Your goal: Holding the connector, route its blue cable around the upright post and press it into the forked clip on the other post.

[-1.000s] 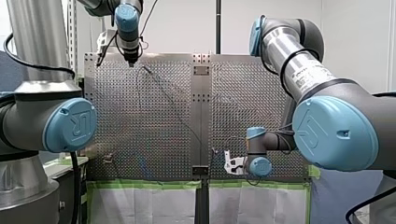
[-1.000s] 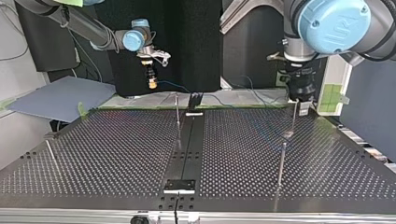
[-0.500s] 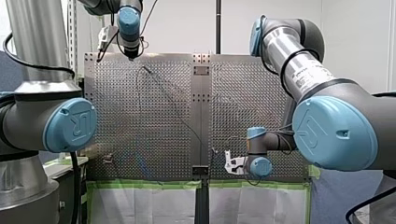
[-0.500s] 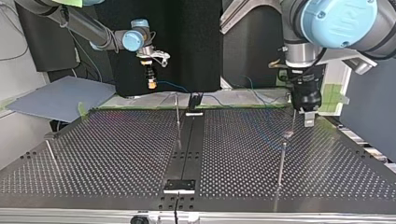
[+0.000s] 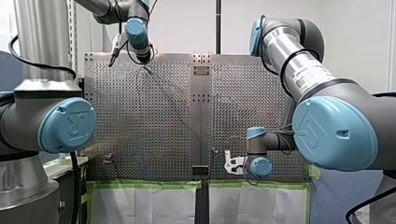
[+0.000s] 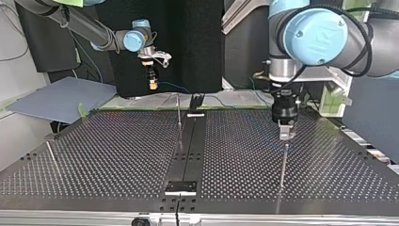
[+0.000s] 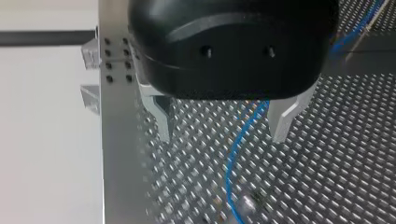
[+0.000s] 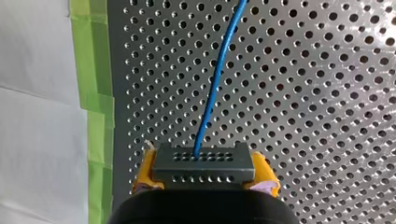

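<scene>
In the right wrist view my right gripper (image 8: 204, 176) has its yellow pads (image 8: 264, 177) shut on a dark grey connector (image 8: 203, 159). A blue cable (image 8: 218, 79) leaves the connector and runs ahead over the perforated plate. The top view shows that gripper (image 6: 152, 84) held high at the far left, with the blue cable (image 6: 171, 86) trailing from it. My left gripper (image 7: 224, 123) is open, metal fingers (image 7: 284, 116) apart, and the cable (image 7: 236, 149) passes below the gap. In the top view it (image 6: 285, 133) hovers just above a thin upright post (image 6: 282, 165).
Another thin post (image 6: 179, 113) stands by the black centre strip (image 6: 190, 146), and a third post (image 6: 51, 155) leans near the plate's left edge in the top view. Green tape (image 8: 93, 93) marks the plate's border. A grey board (image 6: 61, 96) lies beyond the far left corner.
My left arm has swung toward the top view's left and nearer, its gripper now over the near right post. My right arm and the connector have stayed where they were.
</scene>
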